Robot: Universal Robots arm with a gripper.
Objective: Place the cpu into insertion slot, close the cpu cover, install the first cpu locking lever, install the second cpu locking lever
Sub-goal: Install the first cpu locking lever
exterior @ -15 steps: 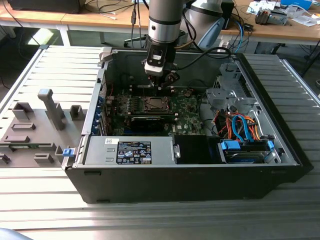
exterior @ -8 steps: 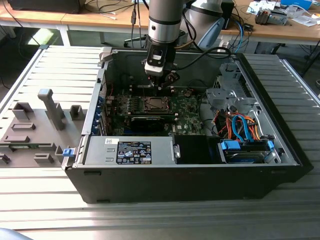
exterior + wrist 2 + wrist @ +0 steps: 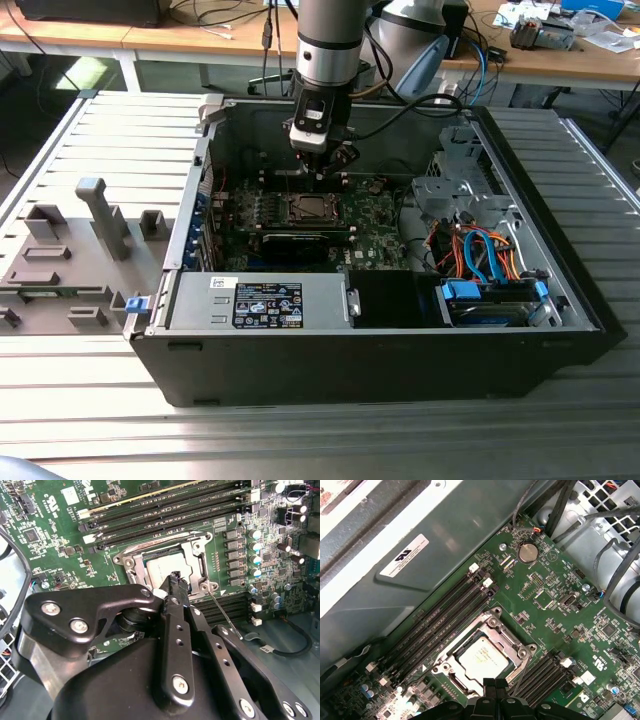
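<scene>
I see the small flat silver-grey square cpu (image 3: 482,656) seated in its socket on the green circuit board (image 3: 555,580). The thin silvery windowed cpu cover (image 3: 192,559) lies flat around it. My black end effector (image 3: 175,576), fingers pressed together on nothing, hangs just over the socket's edge. The first wrist view shows the chip top clearly. The second wrist view shows a thin wire lever (image 3: 222,614) angling off beside the fingers.

bright, even light from above; pale glare on the cpu (image 3: 482,656) top; the computer case (image 3: 380,365) interior around the cpu sits dimmer, softly shadowed.
</scene>
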